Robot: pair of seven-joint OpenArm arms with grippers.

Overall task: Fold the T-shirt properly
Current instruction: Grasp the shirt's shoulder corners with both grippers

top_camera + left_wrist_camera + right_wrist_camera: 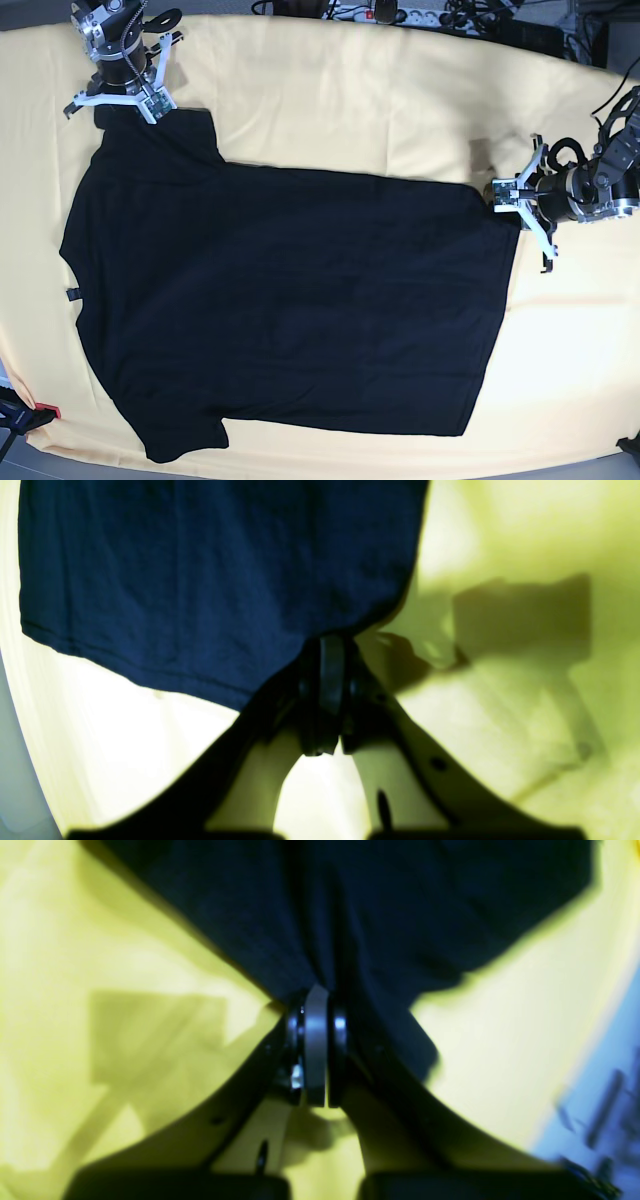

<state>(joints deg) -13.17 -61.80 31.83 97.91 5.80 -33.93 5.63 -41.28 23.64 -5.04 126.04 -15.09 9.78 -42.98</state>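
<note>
The black T-shirt (290, 300) lies spread flat on the pale yellow cloth, plain side up, with its neck at the left and its hem at the right. My left gripper (497, 195) is at the shirt's far right hem corner. In the left wrist view it (332, 640) is shut on the corner of the dark fabric (215, 580). My right gripper (125, 108) is at the far left sleeve. In the right wrist view it (320, 995) is shut on the black fabric (380, 915). No print shows.
The pale yellow cloth (380, 100) covers the table. Cables and a power strip (400, 14) lie along the back edge. A small red and black object (40, 412) sits at the front left corner.
</note>
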